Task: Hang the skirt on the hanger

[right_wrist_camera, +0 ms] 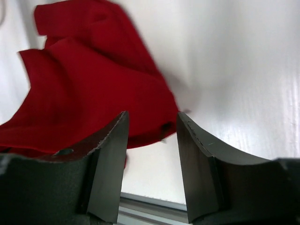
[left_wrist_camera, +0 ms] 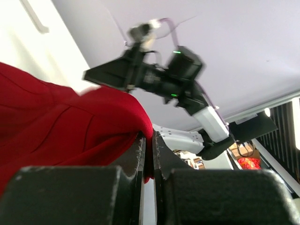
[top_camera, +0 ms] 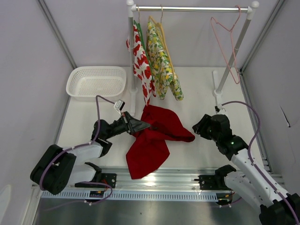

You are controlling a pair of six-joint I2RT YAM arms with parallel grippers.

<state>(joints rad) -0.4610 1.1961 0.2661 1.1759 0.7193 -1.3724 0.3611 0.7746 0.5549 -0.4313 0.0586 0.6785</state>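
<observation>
The red skirt (top_camera: 154, 133) lies crumpled on the table in the middle, one end reaching the front rail. My left gripper (top_camera: 143, 125) is shut on the skirt's left upper edge; in the left wrist view a fold of red cloth (left_wrist_camera: 70, 126) is pinched between the closed jaws (left_wrist_camera: 149, 145). My right gripper (top_camera: 197, 127) is open and empty, just right of the skirt's right corner, which shows in the right wrist view (right_wrist_camera: 93, 79) beyond the fingers (right_wrist_camera: 152, 123). The pink hanger (top_camera: 226, 40) hangs at the right end of the rail.
A clothes rack (top_camera: 192, 8) stands at the back with a white fruit-print garment (top_camera: 142, 61) and a yellow-green patterned garment (top_camera: 161, 61) hanging on it. A white basket (top_camera: 96, 82) sits at the back left. Grey walls enclose the table.
</observation>
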